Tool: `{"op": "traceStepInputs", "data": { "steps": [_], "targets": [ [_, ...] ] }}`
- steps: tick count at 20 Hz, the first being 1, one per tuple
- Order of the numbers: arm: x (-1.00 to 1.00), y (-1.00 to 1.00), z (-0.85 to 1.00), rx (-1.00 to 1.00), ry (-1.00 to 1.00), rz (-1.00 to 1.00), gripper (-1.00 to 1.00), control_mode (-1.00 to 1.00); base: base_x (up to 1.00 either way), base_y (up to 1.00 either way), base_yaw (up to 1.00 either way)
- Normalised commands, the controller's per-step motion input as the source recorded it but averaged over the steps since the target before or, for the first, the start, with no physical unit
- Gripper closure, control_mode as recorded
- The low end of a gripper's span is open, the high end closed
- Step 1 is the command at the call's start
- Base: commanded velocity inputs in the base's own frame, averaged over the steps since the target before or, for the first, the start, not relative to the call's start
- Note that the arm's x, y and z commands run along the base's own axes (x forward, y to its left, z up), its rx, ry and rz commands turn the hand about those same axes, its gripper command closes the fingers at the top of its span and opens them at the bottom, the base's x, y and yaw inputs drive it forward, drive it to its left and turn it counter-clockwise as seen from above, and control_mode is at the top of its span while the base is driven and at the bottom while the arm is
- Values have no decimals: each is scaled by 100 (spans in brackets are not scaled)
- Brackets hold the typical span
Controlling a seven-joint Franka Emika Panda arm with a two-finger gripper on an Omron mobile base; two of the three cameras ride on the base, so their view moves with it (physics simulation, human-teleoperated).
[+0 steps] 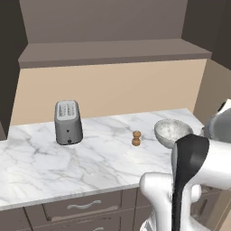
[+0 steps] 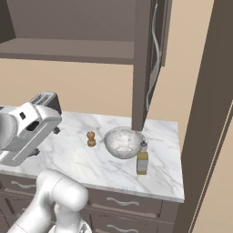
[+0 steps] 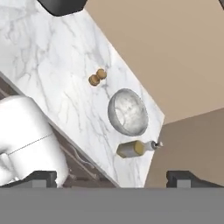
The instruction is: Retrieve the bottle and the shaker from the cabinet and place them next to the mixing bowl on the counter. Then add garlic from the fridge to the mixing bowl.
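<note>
The clear bottle (image 2: 142, 159) of yellowish liquid stands upright on the marble counter (image 2: 86, 166), just right of the speckled mixing bowl (image 2: 124, 142). The small brown shaker (image 2: 91, 139) stands a little to the bowl's left. The left base view has the shaker (image 1: 136, 138) and bowl (image 1: 173, 131), with my arm covering the bottle's spot. In the hand view my gripper (image 3: 113, 178) is open and holds nothing, well above the bottle (image 3: 133, 148), bowl (image 3: 127, 112) and shaker (image 3: 97, 77). The cabinet (image 1: 113, 49) shelf overhead is bare.
A grey toaster (image 1: 68, 122) stands at the counter's back left. Brown drawers (image 1: 83, 206) with silver handles run under the counter. An open cabinet door with a long handle (image 2: 157, 45) hangs above the bowl, and a tall dark panel (image 2: 205, 113) closes the right side.
</note>
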Motion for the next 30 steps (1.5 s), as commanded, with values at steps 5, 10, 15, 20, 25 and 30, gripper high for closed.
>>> {"op": "traceStepInputs", "data": {
  "steps": [5, 10, 15, 20, 25, 30],
  "targets": [
    [-20, 12, 0, 0, -1, 20, -100, -100, 0, 0, 0],
    [-9, -5, 11, 6, 0, 38, -100, -100, 0, 0, 0],
    [3, 29, 23, 2, -3, -6, -100, -100, 0, 0, 0],
    [4, 49, 1, 3, -29, -34, -100, -100, 0, 0, 0],
    [0, 20, 0, 20, -36, -38, -100, -100, 0, 0, 0],
    [-1, 0, 5, 38, -25, -38, -100, -100, 0, 0, 0]
  ]
}}
